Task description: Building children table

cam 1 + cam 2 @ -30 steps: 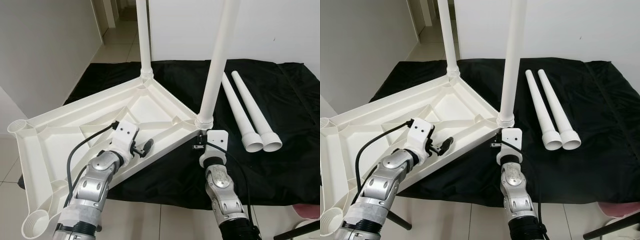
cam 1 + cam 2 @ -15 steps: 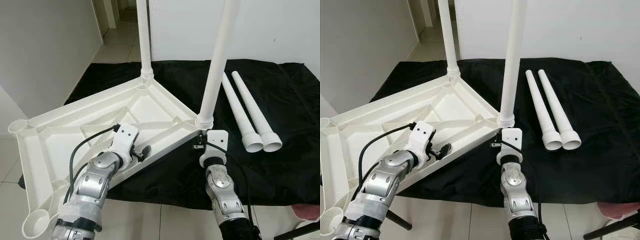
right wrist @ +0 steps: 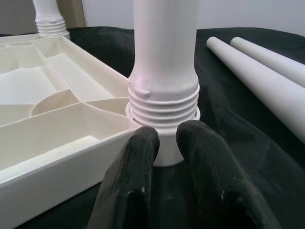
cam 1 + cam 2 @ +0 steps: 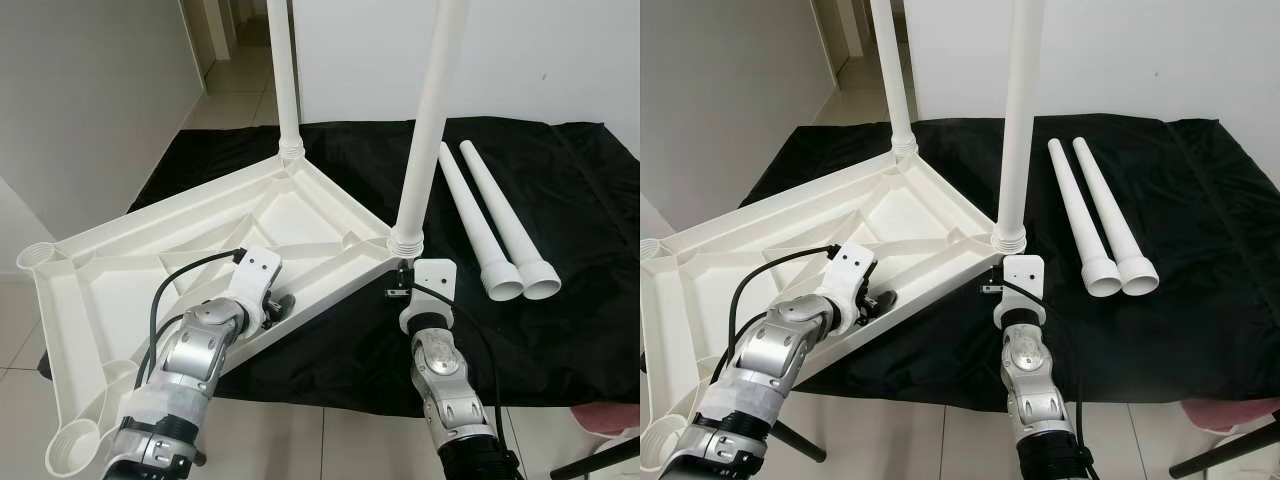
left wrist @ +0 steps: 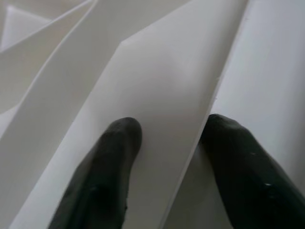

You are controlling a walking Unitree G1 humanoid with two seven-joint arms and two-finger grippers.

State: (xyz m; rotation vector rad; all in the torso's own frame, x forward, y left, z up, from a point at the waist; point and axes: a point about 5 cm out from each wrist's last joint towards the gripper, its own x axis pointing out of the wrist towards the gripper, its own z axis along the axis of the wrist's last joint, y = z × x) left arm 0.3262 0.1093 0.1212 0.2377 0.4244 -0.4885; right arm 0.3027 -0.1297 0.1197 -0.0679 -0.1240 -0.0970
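No writing is showing on any part. The upturned white tabletop [image 4: 200, 250] is lying partly on the black cloth [image 4: 560, 300], two legs [image 4: 430, 120] standing screwed in, two spare legs [image 4: 500, 225] lying beside. The left gripper [image 5: 167, 143] is straddling a rib inside the tabletop's rim, fingers [image 5: 109, 162] apart. The right gripper [image 3: 167, 138], fingers nearly together and empty, is touching the near leg's socket.
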